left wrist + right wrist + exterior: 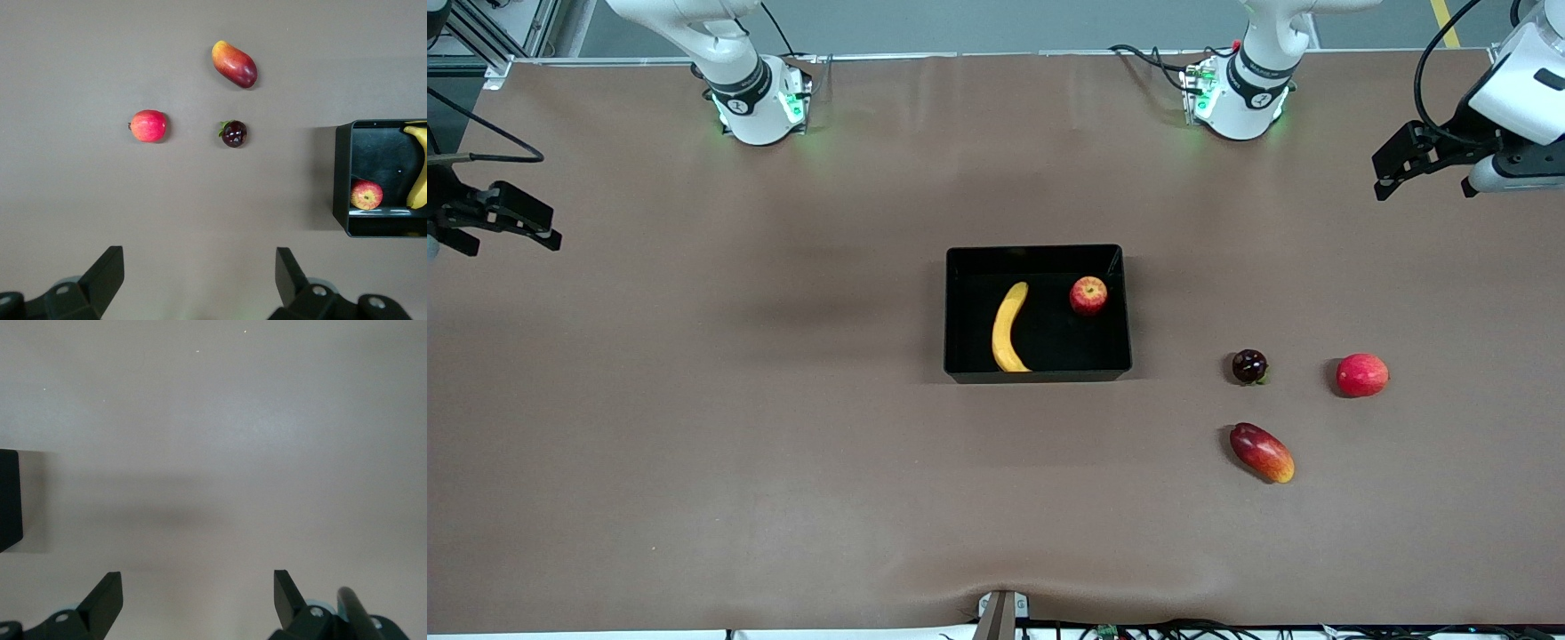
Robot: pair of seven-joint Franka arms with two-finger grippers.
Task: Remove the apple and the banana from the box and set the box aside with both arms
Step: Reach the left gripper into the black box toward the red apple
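The black box (1039, 376) sits at the middle of the table. Inside it lie the yellow banana (1007, 327) and the small red apple (1088, 295), apart from each other. My left gripper (1389, 169) hangs open and empty over the table's left-arm end. In the left wrist view the gripper (199, 273) shows bare cloth between its fingers, with the box (341, 180), apple (366, 195) and banana (419, 173) off to one side. My right gripper (547, 227) hangs open and empty over the right-arm end. Its wrist view shows the gripper (198, 593) and one box corner (9, 497).
Three loose fruits lie on the brown cloth toward the left arm's end, nearer the front camera than the box: a dark purple round fruit (1249, 366), a round red fruit (1361, 375) and an oblong red-orange mango (1262, 452).
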